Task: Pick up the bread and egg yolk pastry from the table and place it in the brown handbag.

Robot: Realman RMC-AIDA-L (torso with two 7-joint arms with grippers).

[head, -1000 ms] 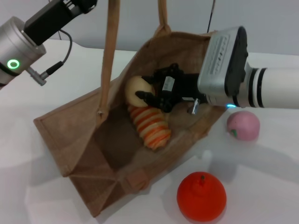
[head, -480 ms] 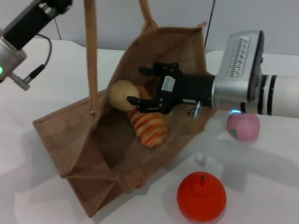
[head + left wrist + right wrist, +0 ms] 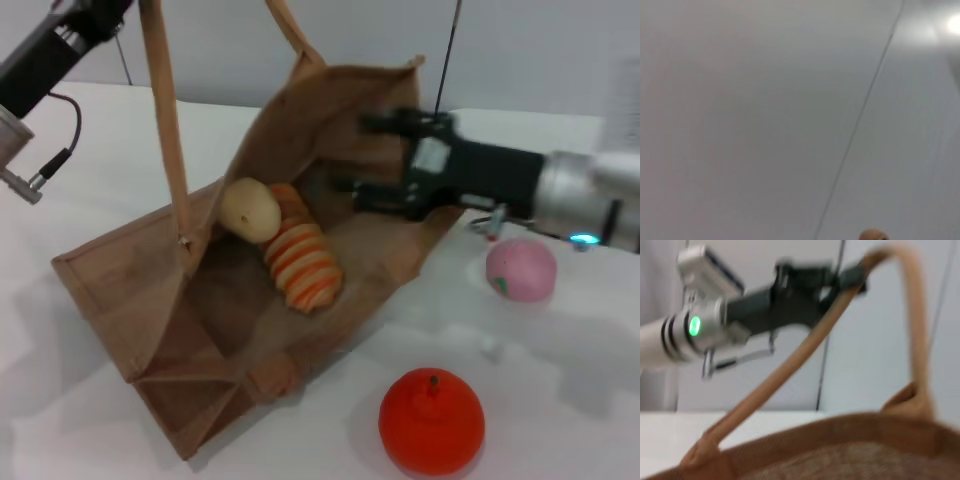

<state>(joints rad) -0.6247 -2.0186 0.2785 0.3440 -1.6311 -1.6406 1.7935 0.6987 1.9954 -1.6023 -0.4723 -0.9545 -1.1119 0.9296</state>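
Bread (image 3: 302, 263) and egg yolk pastry (image 3: 249, 209) lie touching inside the brown handbag (image 3: 150, 300), centre-left of frame. Right gripper (image 3: 372, 155), fingers apart and empty, should exit the mouth without snagging fabric; left gripper (image 3: 850, 276) clamps the handle (image 3: 805, 345) aloft.

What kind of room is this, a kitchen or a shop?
Probably neither: it looks like a robot test bench. A bare white table against a plain grey wall holds only a jute bag and toy-like foods, such as an orange fruit.
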